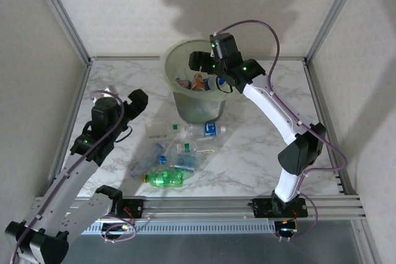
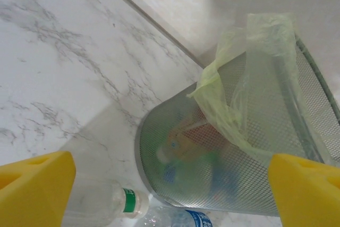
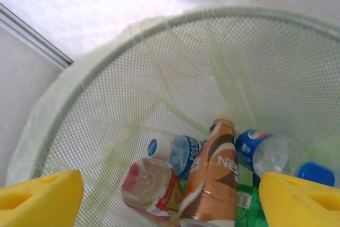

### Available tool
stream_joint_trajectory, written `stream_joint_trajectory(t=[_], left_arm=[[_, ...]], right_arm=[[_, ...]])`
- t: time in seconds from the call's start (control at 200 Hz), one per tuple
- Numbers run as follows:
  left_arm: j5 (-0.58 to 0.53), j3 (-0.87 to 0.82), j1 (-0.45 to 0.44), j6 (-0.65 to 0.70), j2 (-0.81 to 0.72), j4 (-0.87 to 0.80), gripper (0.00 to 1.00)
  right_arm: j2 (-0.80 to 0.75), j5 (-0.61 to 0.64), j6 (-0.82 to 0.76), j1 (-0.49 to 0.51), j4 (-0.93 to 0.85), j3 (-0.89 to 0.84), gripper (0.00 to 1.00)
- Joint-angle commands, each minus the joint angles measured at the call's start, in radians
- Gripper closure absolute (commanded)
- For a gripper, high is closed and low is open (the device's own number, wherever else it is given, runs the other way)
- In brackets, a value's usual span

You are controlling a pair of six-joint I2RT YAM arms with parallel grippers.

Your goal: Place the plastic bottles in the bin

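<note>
My left pincer (image 1: 138, 98) hangs over the left part of the marble table (image 1: 260, 159). In its wrist view my yellow fingers (image 2: 34, 190) stand wide apart with nothing between them: released and empty.

To its right the loose plastic bottles (image 1: 179, 153) lie on their sides in a cluster in front of the bin. There are at least 5 of them, small, crushed and mostly clear. The green-banded bottle (image 1: 164, 130) lies near the bin's foot with its long axis left to right. Just beside it the blue-labelled bottle (image 1: 207, 129) lies the same way, cap to the right. Nearest my bases, the green bottle (image 1: 166, 179) also runs left to right, cap to the left.

The bin (image 1: 198, 108) stands upright at the back middle of the table. It is a round mesh basket that narrows downward, lined with a pale-green bag (image 2: 241, 73). Inside it, a brown bottle (image 3: 215, 182) lies with its cap toward the far wall. To its left are a red-labelled bottle (image 3: 151, 190) and a blue-capped bottle (image 3: 178, 152). To its right is a dark-blue bottle (image 3: 248, 144).

My right pincer (image 1: 209, 69) hangs above the bin's mouth, pointing down into it. Its fingers are spread wide and grip nothing.
</note>
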Motion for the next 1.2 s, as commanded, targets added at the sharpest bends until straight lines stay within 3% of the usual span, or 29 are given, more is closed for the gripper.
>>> stream_joint_trajectory(t=[0.0, 0.275, 0.606, 0.771, 1.046, 1.197], left_arm=[[-0.049, -0.013, 0.011, 0.039, -0.04, -0.054, 0.06], [-0.045, -0.032, 0.009, 0.075, -0.04, -0.192, 0.12], [0.0, -0.167, -0.023, 0.058, -0.089, -0.304, 0.21], [0.0, -0.18, -0.103, 0.027, -0.029, -0.315, 0.22], [-0.162, -0.084, -0.323, 0.027, 0.157, -0.391, 0.21], [-0.21, -0.033, -0.374, 0.073, 0.278, -0.427, 0.21]], right_arm=[[-0.025, 0.028, -0.017, 0.016, -0.019, 0.047, 0.13], [-0.162, 0.134, -0.02, 0.148, -0.023, -0.034, 0.12], [-0.435, 0.179, 0.038, 0.338, 0.12, -0.438, 0.11], [-0.505, 0.174, 0.1, 0.35, 0.139, -0.576, 0.11], [-0.57, 0.187, 0.144, 0.35, 0.155, -0.676, 0.1], [-0.586, 0.193, 0.152, 0.35, 0.164, -0.695, 0.09]])
